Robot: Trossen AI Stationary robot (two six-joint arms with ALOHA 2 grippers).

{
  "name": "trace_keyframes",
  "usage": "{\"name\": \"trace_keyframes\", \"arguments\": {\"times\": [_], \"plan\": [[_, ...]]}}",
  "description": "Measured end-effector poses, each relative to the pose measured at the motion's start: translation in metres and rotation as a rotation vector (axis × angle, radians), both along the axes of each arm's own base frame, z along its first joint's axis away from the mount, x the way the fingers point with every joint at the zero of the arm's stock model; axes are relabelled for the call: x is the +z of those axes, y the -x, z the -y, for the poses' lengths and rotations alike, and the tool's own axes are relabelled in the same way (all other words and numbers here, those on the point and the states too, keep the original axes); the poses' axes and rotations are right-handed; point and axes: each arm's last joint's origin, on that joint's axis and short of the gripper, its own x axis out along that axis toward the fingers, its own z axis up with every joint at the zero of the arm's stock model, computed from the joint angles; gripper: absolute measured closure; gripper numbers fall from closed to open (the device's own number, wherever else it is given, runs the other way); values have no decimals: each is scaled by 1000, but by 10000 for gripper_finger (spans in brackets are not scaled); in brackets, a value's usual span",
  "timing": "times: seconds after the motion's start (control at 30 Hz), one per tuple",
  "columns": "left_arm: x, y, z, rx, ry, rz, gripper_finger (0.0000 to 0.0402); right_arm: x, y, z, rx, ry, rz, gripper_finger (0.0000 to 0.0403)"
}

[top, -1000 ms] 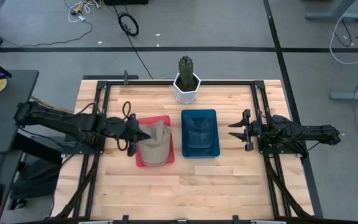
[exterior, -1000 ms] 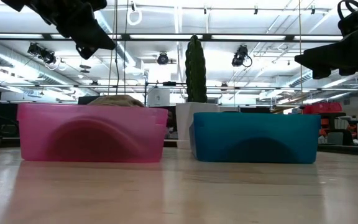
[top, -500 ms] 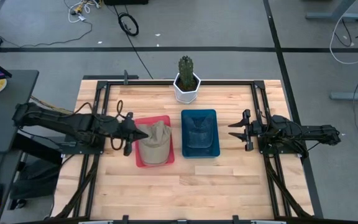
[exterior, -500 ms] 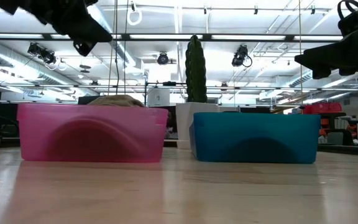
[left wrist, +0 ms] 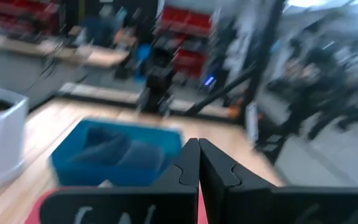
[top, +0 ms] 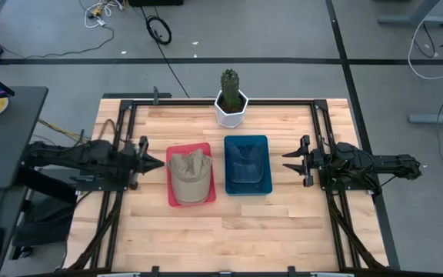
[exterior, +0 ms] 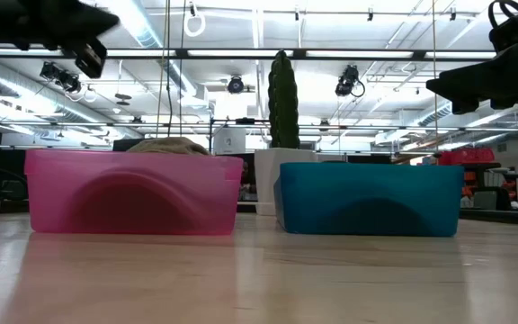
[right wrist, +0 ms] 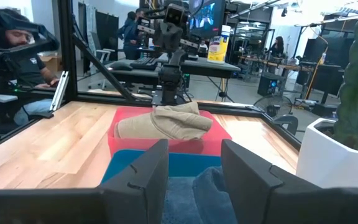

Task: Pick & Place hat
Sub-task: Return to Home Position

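High view: soft tan fabric cap [top: 189, 175] lies crumpled in the translucent red plastic bin [top: 177, 148]; left hand [top: 154, 162] is just beside the bin at 9 o'clock, right hand [top: 292, 160] well apart at 3 o'clock. Low view: cap crown shows above the red wall. Wrist views: left hand pressed together and empty, right hand spread apart; cap judged light, limp, unbreakable, so pinch the stiffer brim or a crown fold.

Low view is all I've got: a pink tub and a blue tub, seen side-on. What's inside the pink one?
Observer: From above, the red bin holds a light brown hat.
Operator: And the blue one?
Observer: The blue bin holds dark blue fabric, probably hats.
Operator: Is anything being carried?
Observer: No. The left pincer is shut on nothing beside the red bin; the right pincer is open and empty, apart from the blue bin.
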Motion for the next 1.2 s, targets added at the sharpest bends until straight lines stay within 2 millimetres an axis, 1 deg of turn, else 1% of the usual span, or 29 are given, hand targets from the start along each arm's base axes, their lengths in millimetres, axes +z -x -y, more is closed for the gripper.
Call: {"name": "trace_keyframes", "arguments": {"times": [0.13, 0.23, 0.33, 0.4, 0.5, 0.6, 0.7, 1.0, 1.1, 1.2], "plan": [[-2, 16, 1, -96, 11, 156, 399, 0, 0, 0, 0, 0, 0, 250], [-6, 23, 1, -133, 14, 222, 399, 0, 0, 0, 0, 0, 0, 250], [-11, 20, 1, -134, 28, 235, 399, 0, 0, 0, 0, 0, 1, 250], [-12, 18, 1, -131, 34, 285, 399, 0, 0, 0, 0, 0, -1, 250], [-24, 14, 2, -129, 19, 279, 399, 0, 0, 0, 0, 0, -1, 250], [-30, 12, 2, -112, 15, 315, 399, 0, 0, 0, 0, 0, -1, 250], [-41, 9, 2, -104, -11, 301, 399, 0, 0, 0, 0, 0, -1, 250], [-48, 7, 2, -90, -131, 246, 399, 0, 0, 0, 0, 0, -1, 250], [-54, 6, 2, -86, -222, 188, 399, 0, 0, 0, 0, 0, -1, 250], [-62, 5, 3, -94, -242, 107, 399, 0, 0, 0, 0, 0, -1, 250]]}}
